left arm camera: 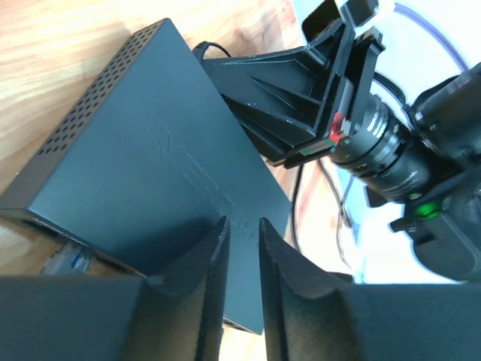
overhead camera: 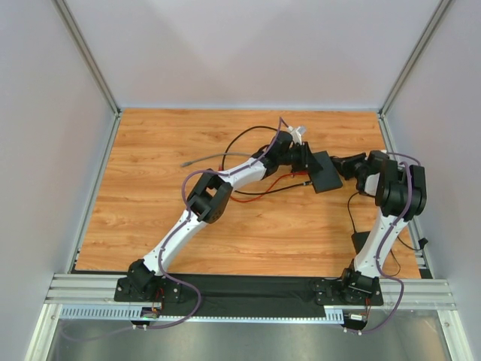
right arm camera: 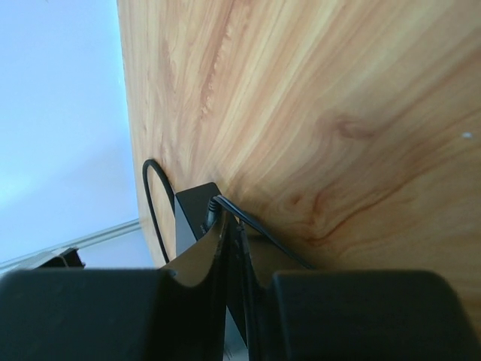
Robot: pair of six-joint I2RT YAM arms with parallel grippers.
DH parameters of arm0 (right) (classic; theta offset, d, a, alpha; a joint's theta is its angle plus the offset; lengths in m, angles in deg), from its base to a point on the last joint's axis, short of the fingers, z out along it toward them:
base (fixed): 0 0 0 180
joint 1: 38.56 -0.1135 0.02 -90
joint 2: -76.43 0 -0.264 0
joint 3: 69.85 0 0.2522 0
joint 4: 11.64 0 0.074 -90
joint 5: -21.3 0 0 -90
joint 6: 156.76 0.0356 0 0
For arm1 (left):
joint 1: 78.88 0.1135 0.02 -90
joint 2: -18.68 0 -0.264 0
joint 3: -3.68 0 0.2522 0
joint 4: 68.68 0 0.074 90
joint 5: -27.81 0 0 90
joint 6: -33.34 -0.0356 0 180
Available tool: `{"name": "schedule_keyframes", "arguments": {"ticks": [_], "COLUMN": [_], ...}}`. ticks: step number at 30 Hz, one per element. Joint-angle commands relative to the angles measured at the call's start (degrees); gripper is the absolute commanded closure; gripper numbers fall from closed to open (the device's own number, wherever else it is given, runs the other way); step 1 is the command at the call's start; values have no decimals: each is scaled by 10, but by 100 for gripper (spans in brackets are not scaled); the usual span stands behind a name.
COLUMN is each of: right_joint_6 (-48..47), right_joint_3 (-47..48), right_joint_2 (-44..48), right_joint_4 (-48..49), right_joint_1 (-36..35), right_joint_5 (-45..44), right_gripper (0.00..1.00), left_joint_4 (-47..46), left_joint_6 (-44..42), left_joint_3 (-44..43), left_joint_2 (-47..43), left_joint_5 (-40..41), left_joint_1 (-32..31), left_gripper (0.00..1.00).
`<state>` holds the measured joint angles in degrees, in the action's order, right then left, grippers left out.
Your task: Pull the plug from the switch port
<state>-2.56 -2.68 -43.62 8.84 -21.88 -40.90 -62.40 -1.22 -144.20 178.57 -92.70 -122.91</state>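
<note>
Wooden table [overhead camera: 263, 241], right of centre nr back edge: left gripper [left arm camera: 242, 226] is held over switch [left arm camera: 150, 165], fingers [left arm camera: 199, 293] slightly apart, plug [left arm camera: 66, 259] not yet gripped; right gripper is closed beside switch.

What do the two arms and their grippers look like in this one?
Both the left arm and right arm have white link shells with chunky black joints, and a purple cable loops along each. The left gripper and right gripper are matte black, with wedge-shaped fingers. A green light glows on the right wrist.
</note>
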Motion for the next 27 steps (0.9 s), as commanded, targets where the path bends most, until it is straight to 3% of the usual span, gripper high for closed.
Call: {"name": "schedule_keyframes", "arguments": {"ticks": [1, 6, 14, 27], "right_joint_6": [-7, -6, 12, -2], "right_joint_3": [17, -5, 20, 67], "right_joint_2": [-15, 1, -10, -31], "right_joint_4": [37, 35, 43, -22], "right_joint_1": [1, 0, -2, -9], "right_joint_5": [25, 4, 10, 10], "right_gripper": [87, 77, 76, 78], "left_joint_4": [5, 2, 31, 103], "left_joint_6": [65, 86, 74, 55], "left_joint_3": [-31, -19, -10, -44], "left_joint_2": [22, 24, 11, 18], "left_joint_5": [-29, -46, -40, -50], "left_joint_1": [13, 17, 17, 20], "left_gripper": [72, 75, 76, 74]}}
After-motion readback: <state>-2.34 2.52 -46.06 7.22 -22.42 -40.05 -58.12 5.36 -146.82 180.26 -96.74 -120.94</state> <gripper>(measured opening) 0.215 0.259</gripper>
